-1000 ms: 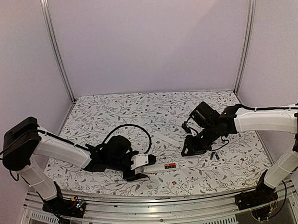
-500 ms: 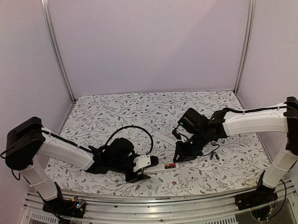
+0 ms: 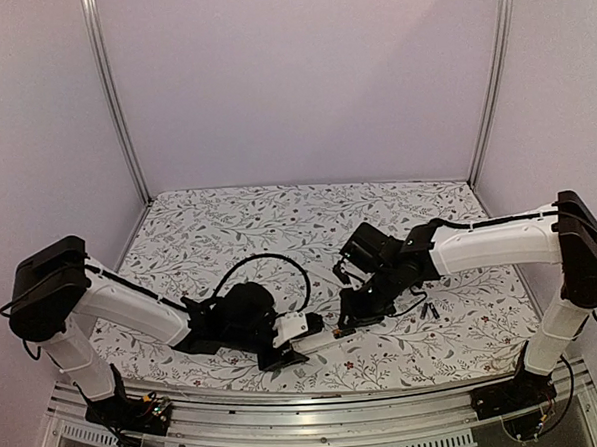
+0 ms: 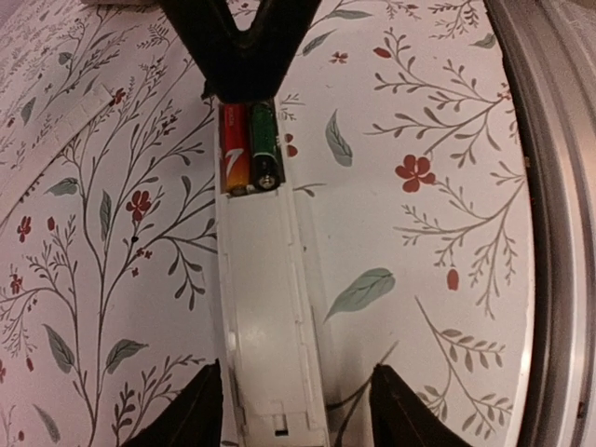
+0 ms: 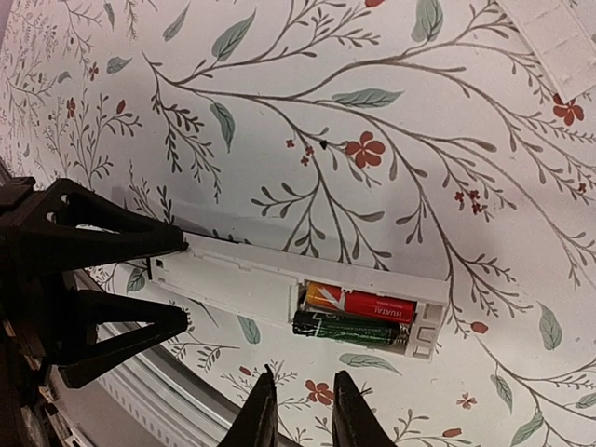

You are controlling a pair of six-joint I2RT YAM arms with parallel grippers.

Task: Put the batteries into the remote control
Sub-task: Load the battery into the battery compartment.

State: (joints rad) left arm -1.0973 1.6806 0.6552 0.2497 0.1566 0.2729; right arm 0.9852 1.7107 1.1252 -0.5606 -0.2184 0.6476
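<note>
The white remote control (image 4: 265,307) lies back-up on the floral cloth with its battery bay uncovered. Two batteries sit side by side in the bay, one red (image 5: 358,302) and one black-green (image 5: 349,329). My left gripper (image 4: 293,419) is open, with a finger on either side of the remote's closed end and a gap on the right side. In the top view it is at the remote's left end (image 3: 288,346). My right gripper (image 5: 303,410) hovers by the bay end (image 3: 346,321). Its fingers stand a narrow gap apart with nothing between them.
A white battery cover strip (image 3: 331,277) lies on the cloth behind the remote. Small dark loose batteries (image 3: 428,312) lie to the right of the right gripper. A metal rail (image 4: 559,233) runs along the table's near edge, close to the remote. A black cable (image 3: 270,260) loops over the left arm.
The right arm has swung left and come down to the remote's battery end. The left gripper's fingers have narrowed around the remote's other end, and the remote has turned slightly.
</note>
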